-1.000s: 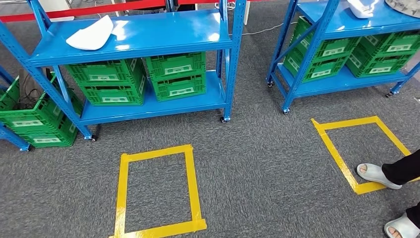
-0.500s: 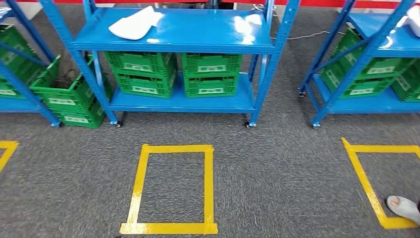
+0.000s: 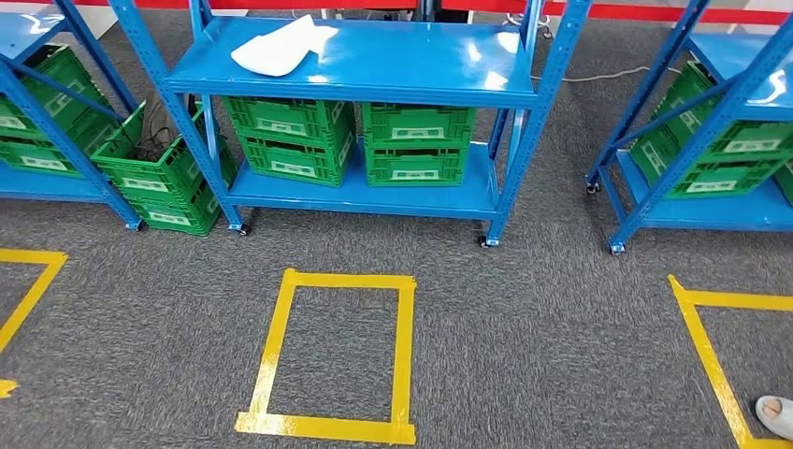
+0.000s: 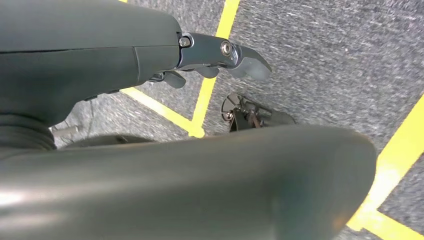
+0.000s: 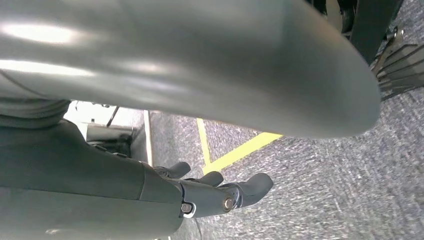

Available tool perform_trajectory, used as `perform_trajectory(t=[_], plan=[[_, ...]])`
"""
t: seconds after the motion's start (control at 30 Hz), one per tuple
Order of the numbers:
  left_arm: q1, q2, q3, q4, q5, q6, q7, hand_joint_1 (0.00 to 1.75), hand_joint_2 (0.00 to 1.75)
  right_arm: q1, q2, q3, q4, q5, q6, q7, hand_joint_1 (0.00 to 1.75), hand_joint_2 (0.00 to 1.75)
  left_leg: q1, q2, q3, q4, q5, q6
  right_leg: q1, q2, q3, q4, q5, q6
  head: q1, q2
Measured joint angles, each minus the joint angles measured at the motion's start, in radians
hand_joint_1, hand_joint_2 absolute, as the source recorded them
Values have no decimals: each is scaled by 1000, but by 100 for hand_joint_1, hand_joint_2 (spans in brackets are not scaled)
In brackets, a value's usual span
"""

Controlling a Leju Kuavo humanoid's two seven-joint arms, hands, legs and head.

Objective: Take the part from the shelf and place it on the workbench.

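Three blue shelf units in the head view: a whole one in the middle point(image 3: 360, 70), parts of one at the left edge point(image 3: 37, 112) and one at the right edge point(image 3: 697, 122). One white part point(image 3: 281, 47) lying flat on the middle shelf's top board, near its left rear corner, with bare blue board to its right. Four green crates point(image 3: 355, 140) stacked two by two on that unit's lower board, two more green crates stacked on the floor beside its left leg, further crates in the side units. One complete yellow tape rectangle point(image 3: 332, 355) on the grey carpet point(image 3: 524, 346) in front of the middle shelf, corners of two others at the left and right edges. Open carpet between the tape rectangle and the shelf's castors, and on both sides of it. A person's sandalled foot point(image 3: 776, 412) at the lower right corner, just beside the right tape line.

Left hand point(image 4: 215, 55) hanging over the carpet and yellow tape, fingers point(image 4: 250, 62) loosely extended, holding nothing, touching nothing. Right hand point(image 5: 220, 192) likewise over carpet, fingers point(image 5: 255, 185) slightly curled and apart, empty.
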Motion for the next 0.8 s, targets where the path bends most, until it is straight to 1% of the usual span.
perform_trajectory(t=[0.03,0.07,0.1,0.13,0.17,0.2,0.23,0.27,0.3,0.33,0.37,0.4,0.43,0.47,0.5,0.53,0.57,0.67,0.7,0.8], plan=[[-2,0,0,0,0,0,-1,0,0,0,0,0,0,0,0,0,0,0,-1,12,18,-29,4,5,3,-9,-2,4,-6,6,-1,0],[-3,-1,0,0,0,-1,-2,0,0,-1,0,1,0,0,-1,0,0,0,-3,12,23,-35,0,10,6,-17,-3,7,-10,11,1,0],[-2,-1,0,0,0,-1,-3,0,0,-2,0,1,0,0,-1,0,0,0,-2,-2,26,-36,1,15,6,-26,-3,8,-14,15,4,0],[-1,-1,0,0,0,-1,-4,0,0,-4,0,1,0,0,0,-1,0,0,0,-12,26,-36,2,20,4,-26,0,11,-17,21,8,0],[0,-1,1,0,0,-1,-5,0,0,-5,0,1,0,-1,1,-2,0,0,2,-21,26,-38,5,25,1,-12,-1,22,-28,27,12,0],[0,-1,1,0,0,-1,-6,0,0,-5,0,1,0,-2,2,-3,0,0,4,-29,25,-39,8,29,-2,12,-12,50,-49,34,16,0],[0,-2,1,0,-1,-1,-7,0,0,-5,0,2,0,-4,4,-6,0,0,6,-36,22,-39,10,32,-5,39,-33,98,-81,40,21,0],[-1,-2,1,0,-1,-2,-8,0,0,-3,0,2,0,-6,4,-7,0,0,6,-43,19,-39,11,35,-8,61,-63,162,-117,44,28,0],[-1,-2,1,0,-1,-2,-8,0,0,-1,0,2,0,-9,4,-9,0,0,5,-51,17,-39,12,36,-10,71,-96,229,-148,46,34,0],[-1,-3,1,0,-1,-3,-8,0,0,1,0,2,0,-10,4,-10,0,0,5,-59,15,-39,12,37,-10,75,-120,277,-162,46,38,0],[0,-3,1,0,-1,-3,-8,0,0,2,0,2,0,-11,4,-10,0,0,5,-65,14,-38,13,37,-11,76,-130,293,-156,46,42,0],[0,-3,1,0,-1,-3,-8,0,0,3,0,2,0,-11,4,-10,0,0,4,-71,15,-38,13,37,-11,76,-122,270,-131,44,46,0],[1,-3,1,0,-1,-2,-9,0,0,4,0,2,0,-12,4,-10,0,0,4,-77,16,-38,13,36,-11,77,-97,211,-93,40,50,0],[1,-4,1,0,-2,-2,-9,0,0,3,0,2,0,-12,3,-11,0,0,5,-81,17,-38,14,35,-10,81,-67,138,-56,35,54,0],[1,-4,1,0,-2,-2,-9,0,0,3,-1,2,0,-13,3,-11,0,0,3,-84,17,-37,14,32,-8,84,-42,77,-29,30,57,0],[0,-4,1,0,-2,-2,-9,0,0,1,-1,2,0,-15,2,-11,0,0,3,-86,17,-37,15,27,-6,87,-26,35,-13,25,58,0],[0,-4,1,0,-3,-2,-9,0,0,0,-1,2,0,-16,2,-11,0,0,1,-87,17,-36,9,25,-5,89,-21,15,-8,26,58,0],[1,-3,1,0,-3,-2,-8,0,0,-1,0,2,0,-19,-1,-11,0,0,-2,-86,13,-37,-5,34,-5,87,-16,9,-9,30,51,0],[1,-3,1,0,-4,-2,-8,0,0,0,0,2,0,-21,-3,-10,0,0,-1,-85,14,-40,-2,34,-5,87,-13,9,-10,28,48,0],[1,-4,1,0,-6,-2,-7,0,0,0,-2,2,0,-25,-10,-10,0,0,-1,-85,23,-47,6,20,-5,87,-10,10,-11,22,41,0]])
